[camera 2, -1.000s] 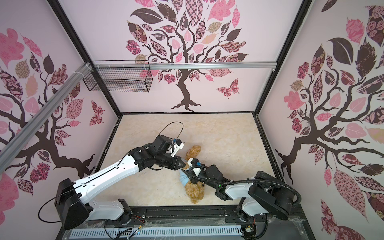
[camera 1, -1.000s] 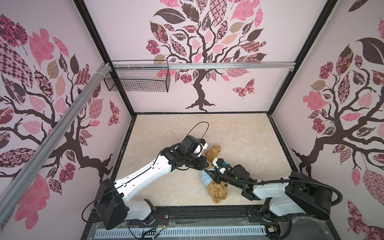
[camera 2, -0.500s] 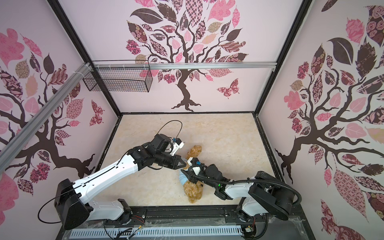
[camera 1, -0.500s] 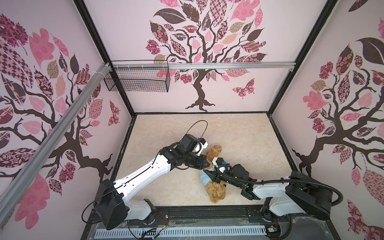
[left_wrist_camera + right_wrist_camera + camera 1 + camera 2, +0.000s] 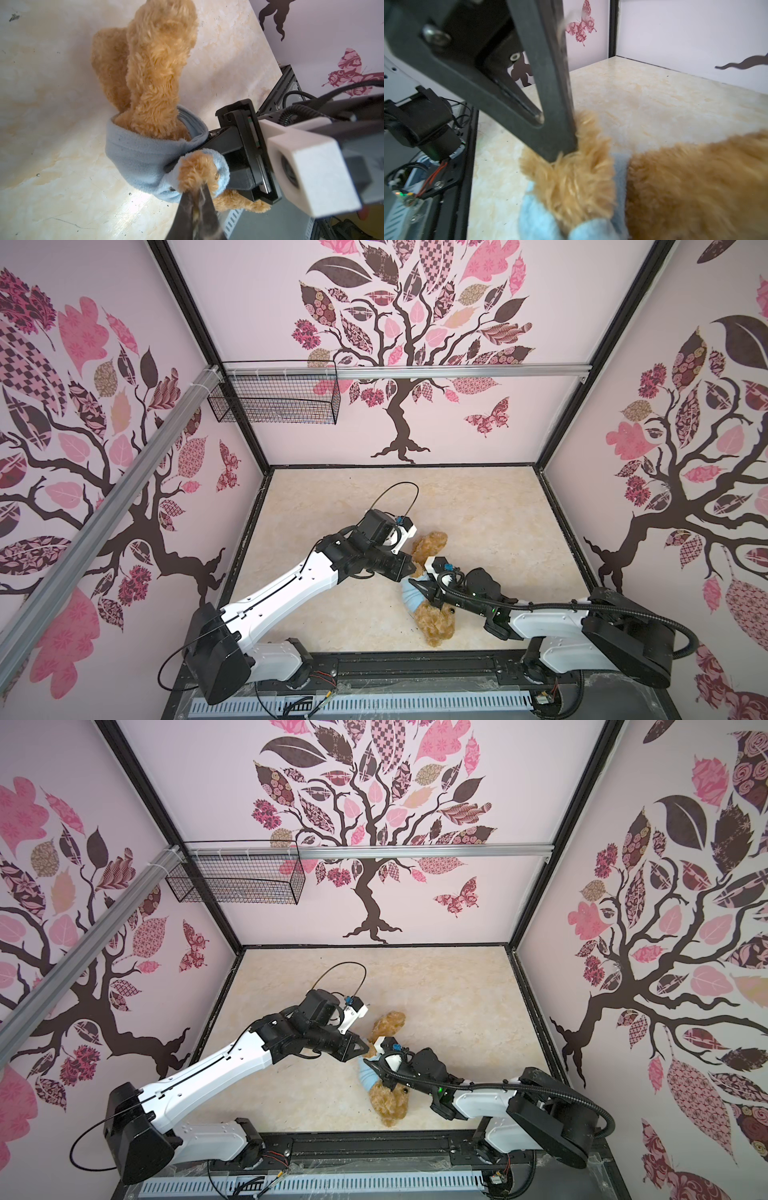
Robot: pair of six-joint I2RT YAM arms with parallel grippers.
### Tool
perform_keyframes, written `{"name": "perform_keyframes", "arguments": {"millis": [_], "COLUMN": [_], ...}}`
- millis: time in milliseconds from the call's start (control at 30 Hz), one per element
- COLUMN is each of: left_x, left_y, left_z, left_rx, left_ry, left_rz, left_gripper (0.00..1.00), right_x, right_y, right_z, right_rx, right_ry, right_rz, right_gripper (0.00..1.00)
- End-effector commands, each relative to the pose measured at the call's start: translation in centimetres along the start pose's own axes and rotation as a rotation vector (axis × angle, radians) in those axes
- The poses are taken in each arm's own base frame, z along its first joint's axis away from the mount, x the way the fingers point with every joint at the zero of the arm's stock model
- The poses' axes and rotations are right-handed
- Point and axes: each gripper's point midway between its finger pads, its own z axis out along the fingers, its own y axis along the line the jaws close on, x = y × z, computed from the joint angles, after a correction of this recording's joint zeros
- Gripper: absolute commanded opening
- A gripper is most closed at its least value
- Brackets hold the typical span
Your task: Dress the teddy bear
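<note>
- probably risking a slip by pinching only fur on the paw (image 5: pixel 195 170) of the teddy bear (image 5: pixel 436 620), then losing it inside the sleeve (image 5: pixel 223 172).
- risking bunching the light blue shirt (image 5: pixel 133 153) by tugging too hard.
- clamping the left gripper (image 5: pixel 196 193) together on that paw.
- pressing the right gripper (image 5: pixel 424 593) against the shirt; hiding its jaws, so not telling apart from together.
- holding the teddy bear up above the table (image 5: pixel 498 510), near its front edge.

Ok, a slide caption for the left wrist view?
The left gripper pinches the teddy bear by a paw poking from the light blue shirt sleeve, the right gripper close beside.
</note>
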Motion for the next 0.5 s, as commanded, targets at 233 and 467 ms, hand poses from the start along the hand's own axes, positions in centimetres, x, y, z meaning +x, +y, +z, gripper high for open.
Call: {"name": "perform_keyframes", "arguments": {"millis": [233,467], "left_x": [-1.5,1.3], "left_y": [-1.9,-2.5], "left_z": [-3.3,-1.6], "left_rx": [0.066,0.167], "left_ry": [-0.226,-0.103], "left_rz": [0.4,0.5], "left_gripper": [0.4,0.51], "right_x": [2.2,1.9], "right_y": [1.9,2.2], "right_z": [-1.1,-1.0], "right_rx": [-0.11,-0.127], "right_ry": [0.085,0.073], "right_rz": [0.009,0.011], "right_gripper": [0.09,0.1]}}
